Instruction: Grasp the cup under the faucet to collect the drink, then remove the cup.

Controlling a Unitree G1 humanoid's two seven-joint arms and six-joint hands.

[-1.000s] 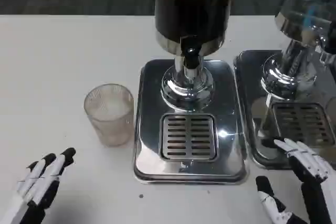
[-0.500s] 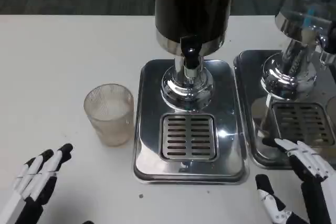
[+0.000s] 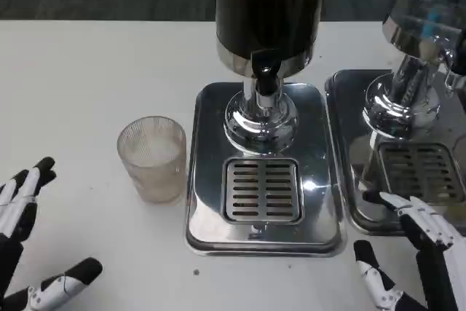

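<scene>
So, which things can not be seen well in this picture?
- Dispenser, head view: its top is cut off by the upper edge, so the fill level cannot be told.
- Second dispenser: cut by the right edge.
- Left hand and right hand: palms and wrists run off the lower edges.
- Cup: ribbed wall blurs what is inside.

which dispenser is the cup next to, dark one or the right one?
The dark-tank dispenser in the middle. The cup stands on the table beside the left edge of its steel base; the second dispenser sits at the far right.
</scene>
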